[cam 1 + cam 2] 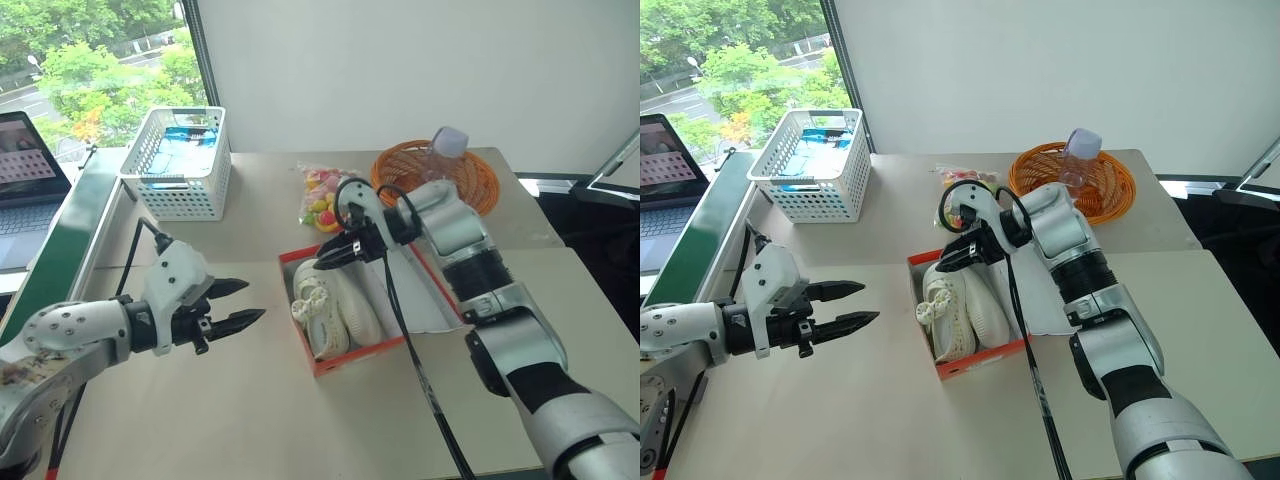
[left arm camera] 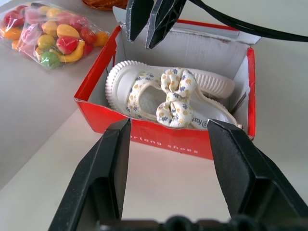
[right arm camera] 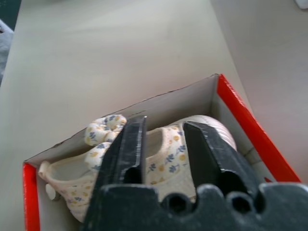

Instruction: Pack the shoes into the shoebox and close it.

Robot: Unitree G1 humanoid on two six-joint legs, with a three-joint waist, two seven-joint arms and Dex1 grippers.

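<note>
The red shoebox stands open on the table, its lid folded back flat under my right arm. Two cream-white shoes lie side by side inside; the nearer one carries a flowered bow. My right gripper hovers just over the box's far end, above the shoes. Its fingers stand close together with nothing between them. To the left of the box, my left gripper is held above the table, pointing at the box's red side wall. It is open and empty.
A white lattice basket stands at the back left, and a bag of colourful toy fruit lies behind the box. An orange wicker basket holding a plastic bottle is at the back right. A laptop sits beyond the table's left edge.
</note>
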